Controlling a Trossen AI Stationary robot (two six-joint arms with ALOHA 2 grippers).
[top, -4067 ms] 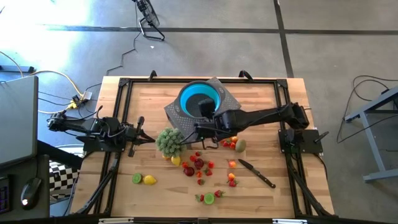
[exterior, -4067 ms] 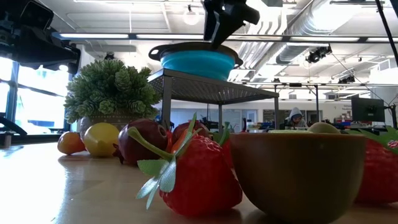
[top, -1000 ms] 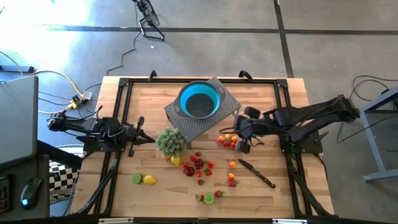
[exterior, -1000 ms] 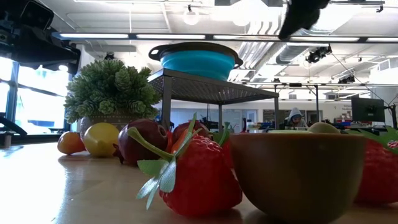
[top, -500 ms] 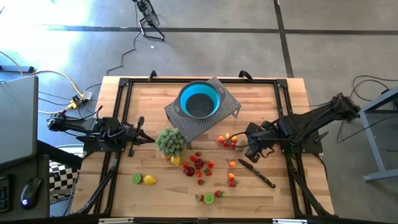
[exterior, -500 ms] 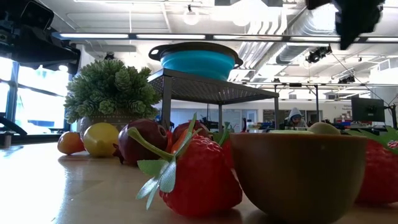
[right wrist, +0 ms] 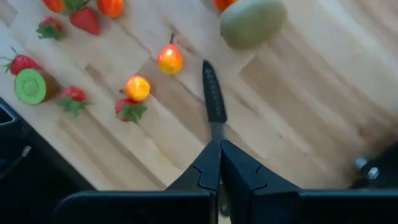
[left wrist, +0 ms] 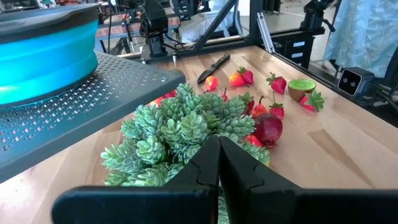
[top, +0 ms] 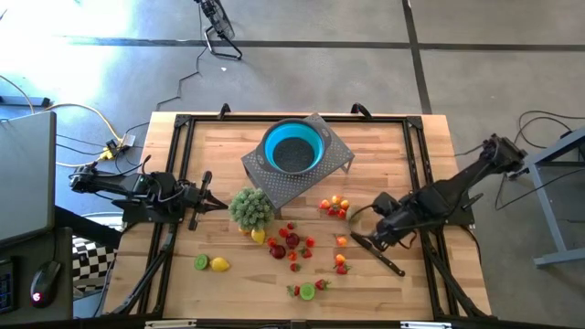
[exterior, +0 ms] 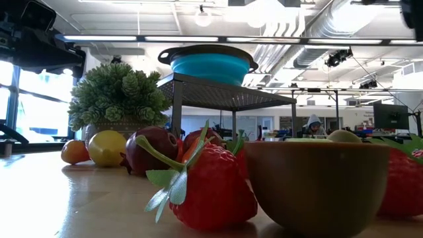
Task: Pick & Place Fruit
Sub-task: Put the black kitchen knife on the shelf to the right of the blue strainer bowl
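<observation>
Between picks, by the look of it: nothing carried, most fruit [top: 293, 239] scattered across the middle of the surface [top: 402, 151], from the centre toward the near edge, with a lime-and-lemon pair nearer the left edge. Blue bowl [top: 293, 146] perched on a perforated stand [top: 322, 169] by the far edge; nothing visibly inside it from above.

Right claw [top: 358, 241] well above the right-centre of the surface, fingers pressed together and empty, tip right over the black-handled knife [top: 377, 254]. Next move probably calls for spreading the fingers and staying over the knife, moving along it toward its handle.

Left claw [left wrist: 218, 163] parked by the left edge, also pressed together, aimed at the potted green plant [left wrist: 186, 127].

Right wrist view alone confirms the tip lined up with the knife rather than any fruit. Low view alone gives the stand's height and a close strawberry [exterior: 211, 187]; the left claw's dark body shows at the upper left, part of the right arm at the upper right corner.
</observation>
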